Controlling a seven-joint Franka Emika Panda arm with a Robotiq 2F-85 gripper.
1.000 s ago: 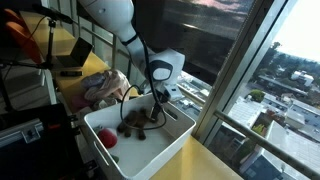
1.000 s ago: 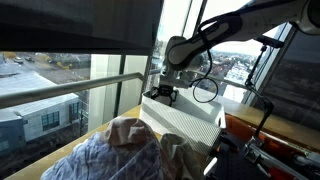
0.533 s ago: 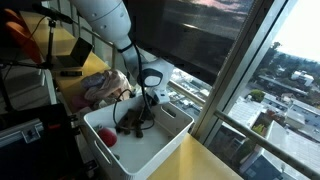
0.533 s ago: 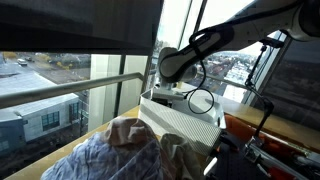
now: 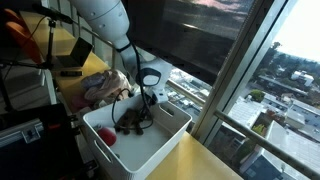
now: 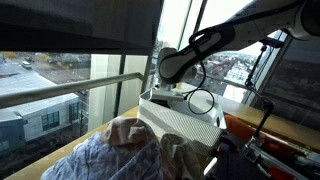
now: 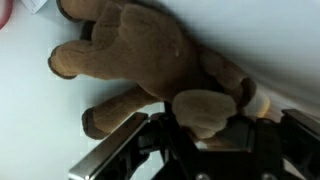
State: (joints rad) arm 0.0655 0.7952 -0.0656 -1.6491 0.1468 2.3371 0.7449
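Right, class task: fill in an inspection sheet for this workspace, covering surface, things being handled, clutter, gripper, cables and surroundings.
Surface: yellow table, carrying a white bin.
Job's things: brown plush toy, lying in the bin.
Clutter: red object in a corner of the bin; crumpled cloth beside the bin.
Grippers: gripper down in the bin, fingers on either side of part of the toy's head; cannot tell whether it is clamped.
Cables: black cable loop hanging near the wrist.
Surroundings: large window, city buildings outside.
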